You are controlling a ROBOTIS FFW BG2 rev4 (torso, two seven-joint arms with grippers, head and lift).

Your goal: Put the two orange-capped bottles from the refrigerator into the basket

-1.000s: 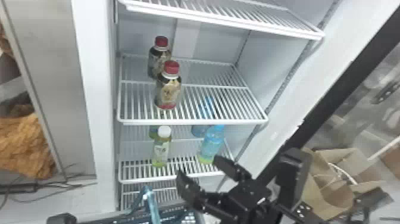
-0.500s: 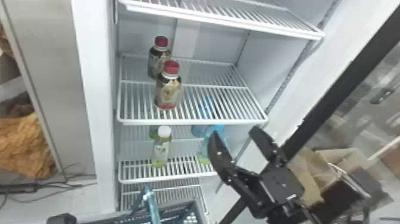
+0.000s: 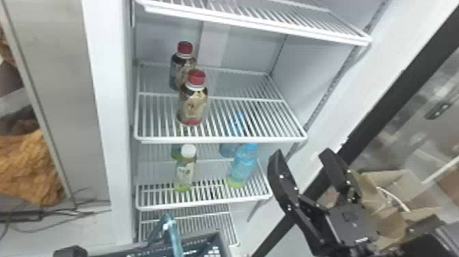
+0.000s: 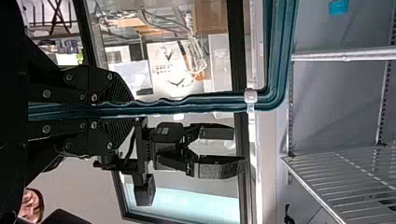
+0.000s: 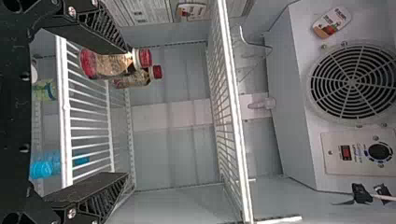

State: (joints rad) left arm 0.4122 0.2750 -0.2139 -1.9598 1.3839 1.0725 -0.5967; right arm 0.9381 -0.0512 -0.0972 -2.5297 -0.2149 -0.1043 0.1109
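- Gaping wide with nothing between its fingers, the right pincer point(image 3: 302, 153) hangs in front of the refrigerator, towards its right side.
- Up and to the left of that pincer, deeper in, stand the front bottle point(image 3: 193, 102) and the rear bottle point(image 3: 177, 70) — upright, their caps more red than orange, presumably the two meant by the task.
- Clamped on the basket handle point(image 4: 187, 104), the left pincer point(image 4: 128, 115) has its fingers closed around it; the basket point(image 3: 223, 243) sits below and to the left of the right pincer.
- Likeliest trouble: the rear bottle is partly behind the front one, so a finger reaching past the neck of the front one could nudge its neighbour over.
- A low approach might knock the right pincer against the front edge of the middle shelf point(image 3: 222, 139), or catch a bottle's base there on the way out.
- A high one risks the upper shelf point(image 3: 256, 23).
- Smooth, round bottles could turn in a grip taken off-centre — and if the left pincer let the handle slip, the basket would tilt under the drop.
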